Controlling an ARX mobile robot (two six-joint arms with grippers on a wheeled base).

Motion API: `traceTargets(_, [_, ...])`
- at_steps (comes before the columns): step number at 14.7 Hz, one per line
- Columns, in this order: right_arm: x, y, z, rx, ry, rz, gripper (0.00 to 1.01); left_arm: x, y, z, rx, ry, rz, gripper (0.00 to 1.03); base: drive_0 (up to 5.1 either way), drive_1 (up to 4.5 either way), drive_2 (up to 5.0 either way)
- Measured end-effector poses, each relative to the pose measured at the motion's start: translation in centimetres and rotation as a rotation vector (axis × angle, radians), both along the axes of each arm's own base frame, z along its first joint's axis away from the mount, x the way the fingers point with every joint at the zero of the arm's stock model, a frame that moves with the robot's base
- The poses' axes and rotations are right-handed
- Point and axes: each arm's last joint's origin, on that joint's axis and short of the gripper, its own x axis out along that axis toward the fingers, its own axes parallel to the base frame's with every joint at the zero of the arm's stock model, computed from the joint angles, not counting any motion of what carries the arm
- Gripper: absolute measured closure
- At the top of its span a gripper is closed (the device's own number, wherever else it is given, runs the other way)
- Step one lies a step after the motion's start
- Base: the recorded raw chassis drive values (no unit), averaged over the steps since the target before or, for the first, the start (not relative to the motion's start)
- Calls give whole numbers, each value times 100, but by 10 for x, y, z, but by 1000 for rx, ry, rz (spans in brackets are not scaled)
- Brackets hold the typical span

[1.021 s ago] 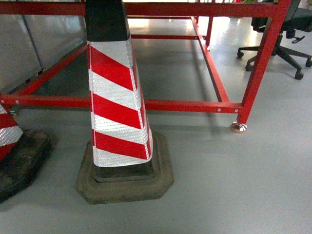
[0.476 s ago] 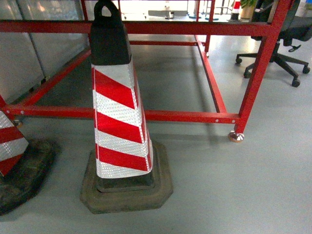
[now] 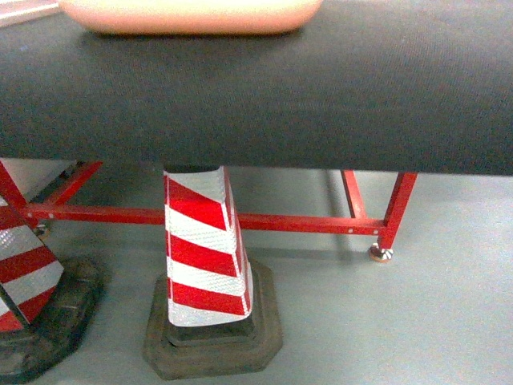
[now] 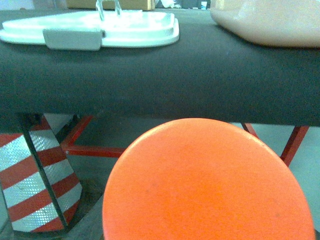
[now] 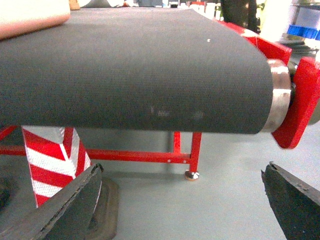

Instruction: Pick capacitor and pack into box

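Pink box (image 3: 191,16) on belt (image 3: 256,96), above fingers (image 5: 65,210)

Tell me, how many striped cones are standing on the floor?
2. One cone stands in the middle under the belt, its top hidden behind it; the other cone is at the left edge, partly cut off. More may be out of view.

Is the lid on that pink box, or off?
Off. The white lid lies flat on the black belt, apart from the pink box.
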Motion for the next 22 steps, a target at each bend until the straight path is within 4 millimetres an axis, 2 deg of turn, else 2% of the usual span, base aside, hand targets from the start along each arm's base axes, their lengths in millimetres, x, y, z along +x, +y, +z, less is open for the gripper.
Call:
traceTargets(21, [0,0,0,1,-1,-1,3,0,0,0,10,-1,0,59,0,0,0])
traceTargets(22, [0,0,0,1,0,-1,3,3,1,2,46,-11,53,59,0,0,0])
